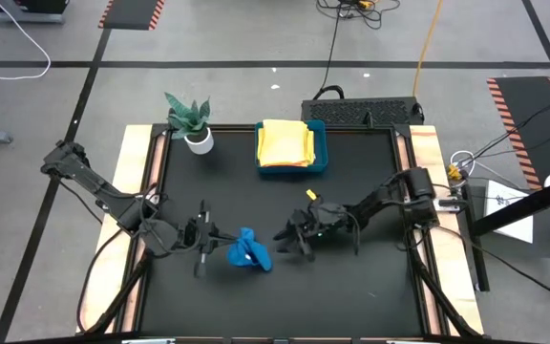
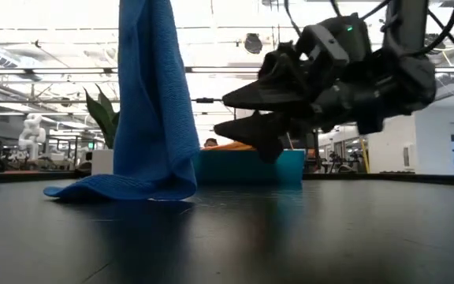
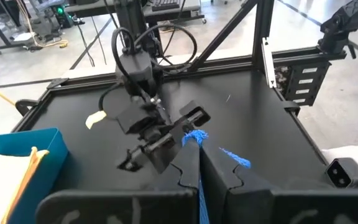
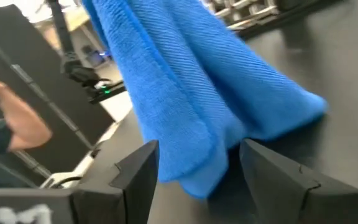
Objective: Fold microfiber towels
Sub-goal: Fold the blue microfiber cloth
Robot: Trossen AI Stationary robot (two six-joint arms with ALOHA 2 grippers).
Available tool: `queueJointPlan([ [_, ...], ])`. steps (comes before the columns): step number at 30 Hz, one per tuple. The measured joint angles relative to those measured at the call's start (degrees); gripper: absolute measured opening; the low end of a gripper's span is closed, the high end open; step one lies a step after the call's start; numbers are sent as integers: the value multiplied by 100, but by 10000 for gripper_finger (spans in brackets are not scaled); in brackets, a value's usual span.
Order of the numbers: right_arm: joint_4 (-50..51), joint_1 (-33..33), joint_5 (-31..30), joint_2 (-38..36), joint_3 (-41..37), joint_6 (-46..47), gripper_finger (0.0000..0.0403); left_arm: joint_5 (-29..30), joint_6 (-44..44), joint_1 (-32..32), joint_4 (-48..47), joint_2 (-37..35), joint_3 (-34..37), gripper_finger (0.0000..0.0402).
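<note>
Setting: a robotics lab or industrial test hall. Indicators: a grey concrete floor (image 1: 227, 91) with black line tape and red-striped hazard mats (image 1: 132, 13); loose cables (image 1: 332, 48); a black desk (image 1: 275, 287) on a metal frame (image 3: 263, 37); open ceiling trusses with strip lighting (image 2: 46, 35); further workstations (image 2: 22, 142) behind.

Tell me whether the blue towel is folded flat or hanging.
Hanging: the left gripper pinches the blue towel up high, its lower end bunched on the table. Not folded.
</note>
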State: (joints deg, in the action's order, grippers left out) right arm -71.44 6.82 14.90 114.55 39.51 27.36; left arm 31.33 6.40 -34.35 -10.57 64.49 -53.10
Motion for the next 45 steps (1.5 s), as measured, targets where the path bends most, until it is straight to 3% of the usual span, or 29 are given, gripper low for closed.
queueJointPlan([
  [10, -35, -82, 1129, 529, 1214, -473, 217, 13, -285, 116, -101, 0, 0, 2],
  [17, 17, 8, 1980, 507, 1328, -419, 209, 22, -218, 239, -342, 0, 0, 2],
  [24, 475, 209, 1948, 504, 1302, -450, 192, 181, -140, 349, -399, 0, 0, 3],
  [29, 900, 301, 1301, 504, 1302, -452, 167, 201, -140, 425, -395, 0, 0, 3],
  [33, 1190, 309, 893, 504, 1302, -421, 135, 223, -84, 484, -386, 0, 0, 4],
  [45, 1510, 440, 913, 502, 1300, -408, 21, 328, -17, 483, -424, 0, 0, 3],
])
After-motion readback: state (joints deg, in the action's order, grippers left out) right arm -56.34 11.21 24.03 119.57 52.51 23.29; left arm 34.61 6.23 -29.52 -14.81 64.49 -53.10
